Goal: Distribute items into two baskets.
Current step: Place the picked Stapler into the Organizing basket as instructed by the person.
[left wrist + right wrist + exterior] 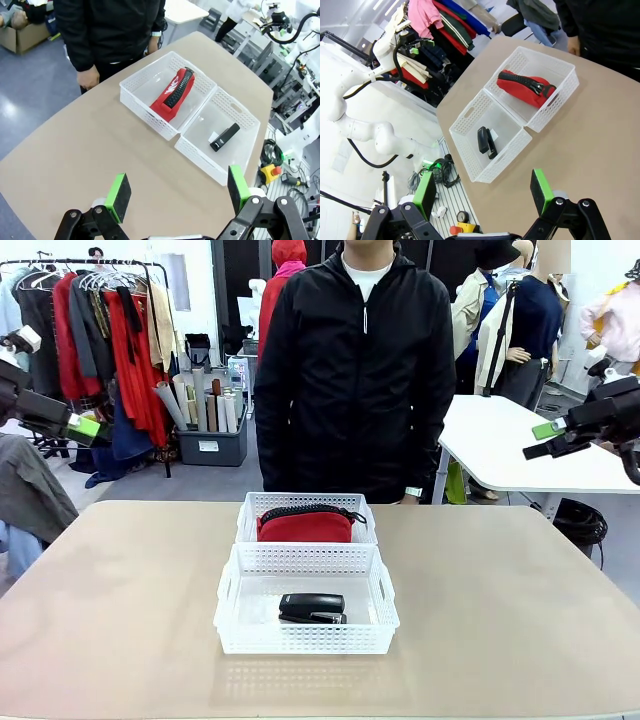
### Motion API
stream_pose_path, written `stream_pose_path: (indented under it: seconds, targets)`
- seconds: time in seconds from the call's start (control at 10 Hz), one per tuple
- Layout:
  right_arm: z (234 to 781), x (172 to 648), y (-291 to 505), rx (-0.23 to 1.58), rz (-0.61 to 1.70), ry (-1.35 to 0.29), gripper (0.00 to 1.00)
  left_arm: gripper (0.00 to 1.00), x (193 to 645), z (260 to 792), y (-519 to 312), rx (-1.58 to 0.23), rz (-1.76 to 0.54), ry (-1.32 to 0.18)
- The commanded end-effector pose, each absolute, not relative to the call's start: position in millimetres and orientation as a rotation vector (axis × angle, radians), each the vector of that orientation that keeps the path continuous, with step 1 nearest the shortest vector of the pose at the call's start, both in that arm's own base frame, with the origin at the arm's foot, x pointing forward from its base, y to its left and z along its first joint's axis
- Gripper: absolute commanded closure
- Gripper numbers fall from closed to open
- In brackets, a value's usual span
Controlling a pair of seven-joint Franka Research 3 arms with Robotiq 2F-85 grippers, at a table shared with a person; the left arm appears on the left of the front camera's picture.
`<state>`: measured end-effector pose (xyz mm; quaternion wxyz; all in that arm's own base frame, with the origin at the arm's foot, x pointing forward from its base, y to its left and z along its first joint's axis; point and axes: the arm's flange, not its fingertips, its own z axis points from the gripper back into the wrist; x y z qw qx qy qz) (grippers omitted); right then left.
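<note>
Two white lattice baskets stand end to end at the table's middle. The far basket (251,514) holds a red pouch (305,524) with a black zipper. In the near basket (234,592) lies a black stapler (312,608). The left wrist view shows the red pouch (173,93) and the stapler (224,137) from above, and so does the right wrist view, with the pouch (526,87) and the stapler (486,141). My left gripper (88,427) hangs high at the left edge, open and holding nothing. My right gripper (545,436) hangs high at the right, open too. Open fingers frame both wrist views (177,187) (483,190).
A person in a black jacket (355,360) stands at the table's far edge, hands down at their sides. The tan tabletop (120,610) is bare on both sides of the baskets. A white table (510,440) and a clothes rack (105,330) stand beyond.
</note>
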<state>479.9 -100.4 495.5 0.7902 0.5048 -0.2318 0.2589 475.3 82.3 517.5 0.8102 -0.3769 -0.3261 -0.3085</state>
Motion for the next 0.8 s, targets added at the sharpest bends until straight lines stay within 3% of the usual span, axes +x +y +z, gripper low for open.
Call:
stream_pose_path:
  seconds: [0.0, 0.7]
  targets:
    - [497.4, 481.9, -100.5, 1.077, 0.557, -0.507, 0.00, 0.00, 475.3, 519.1, 82.4, -0.805, -0.649, -0.694]
    - [497.4, 481.9, -100.5, 1.077, 0.557, -0.507, 0.00, 0.00, 475.3, 519.1, 82.4, -0.805, -0.649, -0.694]
